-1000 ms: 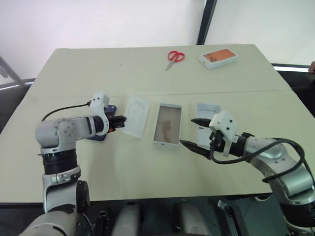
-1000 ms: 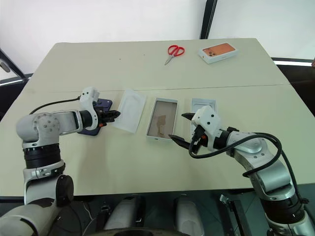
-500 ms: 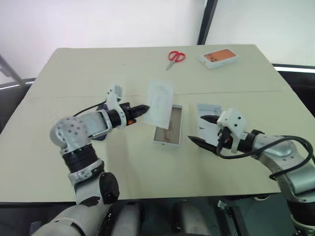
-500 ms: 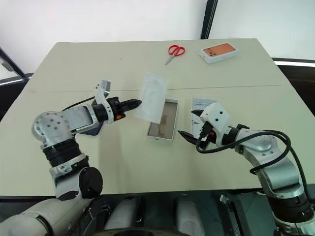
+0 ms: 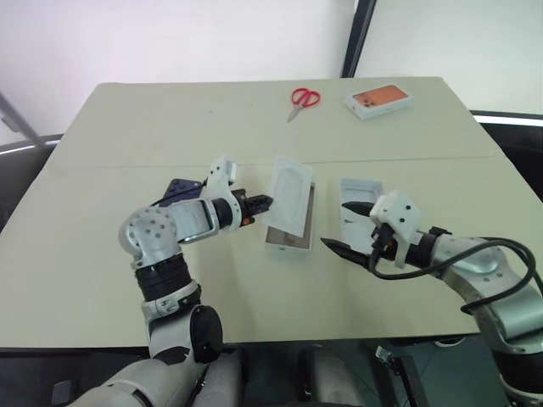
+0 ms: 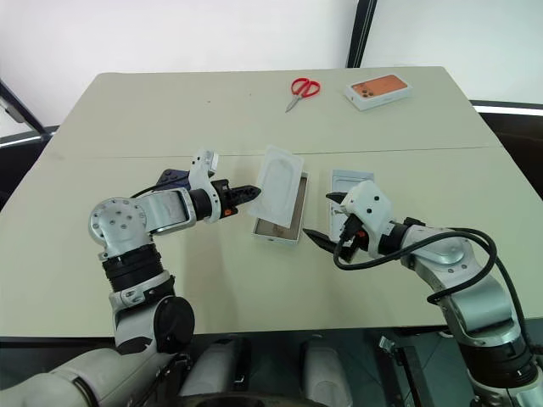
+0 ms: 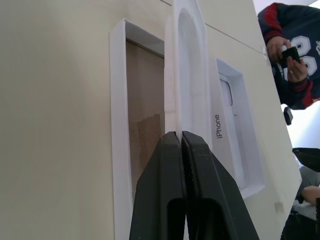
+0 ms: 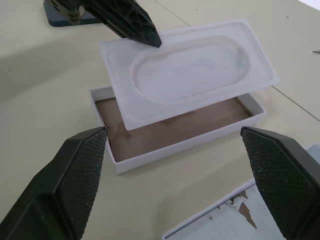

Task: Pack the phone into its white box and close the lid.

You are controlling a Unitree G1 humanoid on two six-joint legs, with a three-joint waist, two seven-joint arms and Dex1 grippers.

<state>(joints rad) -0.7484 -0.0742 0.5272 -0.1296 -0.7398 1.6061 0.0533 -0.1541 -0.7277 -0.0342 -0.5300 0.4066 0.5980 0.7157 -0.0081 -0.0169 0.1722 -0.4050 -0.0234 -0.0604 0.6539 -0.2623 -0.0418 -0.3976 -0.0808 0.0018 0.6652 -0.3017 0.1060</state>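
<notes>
**Insert held over white box, phone not yet packed**

Left gripper [image 6: 251, 192] is pinched fully closed on the edge of the white moulded insert [image 6: 278, 181], carrying it tilted just above the white box [image 6: 277, 222]. The white box sits near the middle of the table [image 6: 170, 110], brownish floor showing, nothing in it. The lid [image 6: 348, 193] lies inside-up just beside the box, toward the table's right edge. The phone [image 6: 172, 176] lies flat behind the left arm, toward the left edge, well apart from the box. Right gripper [image 6: 321, 217] hangs with its fingers spread wide and holding nothing, near the lid and the box's near end.

Judgement: step in hand is seating the insert in the box. Level it first, line up long edges with the box walls, lower straight, release only once it rests flat; a tilted drop may catch a wall or shift the box. The free right gripper could steady the box.

Table is pale beige, seam across the middle. Red scissors [image 6: 301, 87] and a small box with an orange phone picture [image 6: 377, 89] near the far edge. White wall behind, dark post; a person with a phone past the table
</notes>
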